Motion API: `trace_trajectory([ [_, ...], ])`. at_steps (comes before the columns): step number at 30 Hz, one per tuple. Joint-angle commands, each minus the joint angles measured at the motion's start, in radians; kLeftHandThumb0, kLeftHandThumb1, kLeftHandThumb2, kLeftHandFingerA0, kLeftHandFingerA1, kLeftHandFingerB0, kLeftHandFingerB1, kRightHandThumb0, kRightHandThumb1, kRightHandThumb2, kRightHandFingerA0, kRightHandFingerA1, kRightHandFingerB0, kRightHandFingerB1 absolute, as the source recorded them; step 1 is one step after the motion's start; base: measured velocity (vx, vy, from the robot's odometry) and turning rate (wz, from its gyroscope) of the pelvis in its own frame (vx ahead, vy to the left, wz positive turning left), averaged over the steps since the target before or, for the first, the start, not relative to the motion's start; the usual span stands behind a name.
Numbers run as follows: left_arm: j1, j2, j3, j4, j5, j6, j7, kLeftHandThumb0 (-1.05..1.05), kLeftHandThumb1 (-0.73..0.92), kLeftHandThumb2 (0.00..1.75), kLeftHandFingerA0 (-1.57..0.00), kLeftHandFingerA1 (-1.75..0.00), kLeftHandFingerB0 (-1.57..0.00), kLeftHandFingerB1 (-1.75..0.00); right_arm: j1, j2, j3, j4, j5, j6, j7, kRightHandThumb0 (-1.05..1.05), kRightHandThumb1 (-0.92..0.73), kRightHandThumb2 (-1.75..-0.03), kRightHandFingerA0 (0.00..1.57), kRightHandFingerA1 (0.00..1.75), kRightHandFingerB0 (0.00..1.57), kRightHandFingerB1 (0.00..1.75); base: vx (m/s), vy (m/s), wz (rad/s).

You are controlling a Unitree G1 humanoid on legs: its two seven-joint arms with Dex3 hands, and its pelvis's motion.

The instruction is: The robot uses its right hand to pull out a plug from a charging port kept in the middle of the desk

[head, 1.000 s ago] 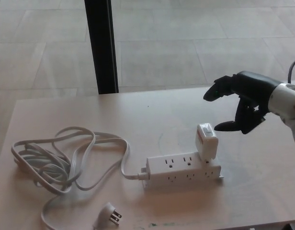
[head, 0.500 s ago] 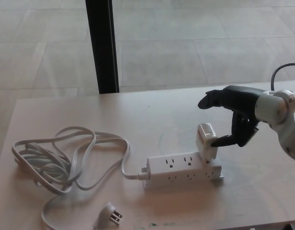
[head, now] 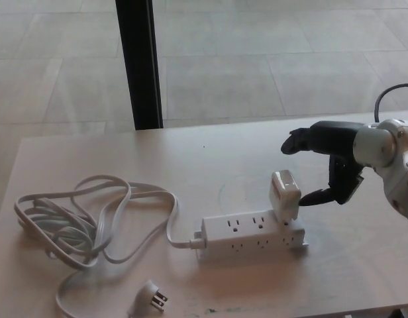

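Note:
A white power strip (head: 254, 234) lies in the middle of the pale desk (head: 191, 165). A white block-shaped plug (head: 284, 196) stands in its right end, tilted a little. My right hand (head: 331, 159) hovers just right of the plug, open, with the thumb tip close to the plug's right side and the fingers (head: 298, 140) stretched out above it. Nothing is held. My left hand does not show.
The strip's white cord (head: 85, 222) lies in loose coils on the left of the desk, ending in a pronged plug (head: 151, 297) near the front edge. A black post (head: 139, 63) stands behind the desk on a tiled floor.
My right hand came in leftward and down toward the plug, then shifted slightly back right. The plug and strip stay put.

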Motion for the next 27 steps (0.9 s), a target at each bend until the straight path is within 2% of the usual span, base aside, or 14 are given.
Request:
trace_trajectory([
  [1,0.002,0.015,0.009,-0.006,-0.016,-0.024,-0.009,-0.63,0.70,0.61,-0.72,-0.63,-0.65,-0.53,-0.007,0.032,-0.013,-0.004,-0.024,-0.009,-0.004,-0.39,-0.16,-0.86,0.81,1.05,0.00,0.50,0.00,0.000,0.00],
  [3,0.005,0.015,0.010,-0.013,-0.016,-0.020,-0.010,-0.63,0.71,0.61,-0.71,-0.61,-0.64,-0.51,-0.008,0.040,-0.015,0.004,-0.031,-0.012,-0.007,-0.85,-0.43,-0.84,0.57,1.01,0.10,0.41,0.00,0.000,0.00],
  [4,0.010,0.015,0.010,-0.018,-0.017,-0.026,-0.017,-0.62,0.72,0.61,-0.70,-0.61,-0.62,-0.50,-0.009,0.043,-0.014,0.014,-0.034,-0.017,-0.011,-0.85,-0.54,-0.58,0.54,1.09,0.16,0.31,0.00,0.000,0.00],
  [5,0.011,0.014,0.013,-0.016,-0.021,-0.033,-0.021,-0.63,0.72,0.61,-0.69,-0.62,-0.62,-0.49,-0.009,0.043,-0.012,0.019,-0.042,-0.007,-0.007,-0.83,-0.42,-0.83,0.56,0.97,0.11,0.40,0.00,0.000,0.00],
  [8,0.008,0.015,0.019,-0.019,-0.025,-0.022,-0.023,-0.68,0.59,0.80,-0.69,-0.70,-0.58,-0.56,-0.012,0.038,-0.011,0.028,-0.052,-0.011,0.002,-0.79,-0.51,-0.56,0.41,0.94,0.18,0.32,0.00,0.000,0.00],
  [12,-0.005,0.016,0.021,0.011,-0.023,-0.033,-0.019,-0.65,0.71,0.61,-0.72,-0.65,-0.64,-0.53,-0.014,0.010,-0.008,0.048,-0.059,-0.029,0.029,-0.77,-0.40,-0.82,0.22,0.60,0.13,0.41,0.00,0.000,0.00],
  [13,-0.005,0.017,0.019,0.014,-0.018,-0.037,-0.012,-0.66,0.71,0.61,-0.73,-0.66,-0.65,-0.54,-0.009,0.007,-0.010,0.049,-0.060,-0.027,0.029,-0.78,-0.49,-0.56,0.21,0.54,0.19,0.32,0.00,0.000,0.00],
  [16,0.002,0.014,0.018,0.009,-0.019,-0.047,-0.005,-0.63,0.72,0.61,-0.73,-0.65,-0.65,-0.52,0.001,-0.005,-0.007,0.039,-0.072,-0.015,0.039,-0.76,-0.50,-0.57,0.17,0.58,0.22,0.32,0.00,0.000,0.00],
  [17,0.002,0.013,0.015,0.007,-0.017,-0.045,0.004,-0.62,0.72,0.62,-0.74,-0.65,-0.65,-0.53,0.010,-0.010,-0.008,0.028,-0.076,-0.014,0.038,-0.76,-0.51,-0.56,0.37,0.79,0.28,0.34,0.00,0.000,0.00],
  [23,-0.006,0.017,0.012,0.021,-0.019,-0.045,-0.001,-0.62,0.73,0.62,-0.74,-0.63,-0.65,-0.51,0.016,0.002,-0.002,0.051,-0.089,-0.021,0.025,-0.73,-0.53,-0.58,0.30,0.60,0.36,0.33,0.00,0.000,0.00],
  [24,-0.006,0.020,0.012,0.026,-0.019,-0.047,-0.003,-0.63,0.73,0.62,-0.74,-0.62,-0.65,-0.50,0.021,0.002,0.003,0.044,-0.097,-0.032,0.017,-0.79,-0.45,-0.84,0.42,0.74,0.35,0.46,0.00,0.000,0.00],
  [25,0.001,0.019,0.016,0.011,-0.024,-0.041,0.001,-0.64,0.73,0.62,-0.73,-0.63,-0.66,-0.55,0.028,0.012,0.006,0.021,-0.102,-0.024,0.012,-0.73,-0.54,-0.58,0.50,1.14,0.40,0.38,0.00,0.000,0.00],
  [26,0.001,0.019,0.013,0.007,-0.020,-0.040,0.008,-0.64,0.74,0.62,-0.74,-0.64,-0.67,-0.56,0.032,0.018,0.002,0.011,-0.100,-0.020,0.007,-0.80,-0.46,-0.86,0.62,1.14,0.36,0.48,0.00,0.000,0.00],
  [27,0.000,0.018,0.010,0.009,-0.017,-0.041,0.013,-0.64,0.74,0.62,-0.74,-0.63,-0.66,-0.54,0.040,0.024,-0.003,-0.001,-0.099,-0.013,0.000,-0.72,-0.49,-0.59,0.62,1.33,0.43,0.39,0.00,0.000,0.00],
])
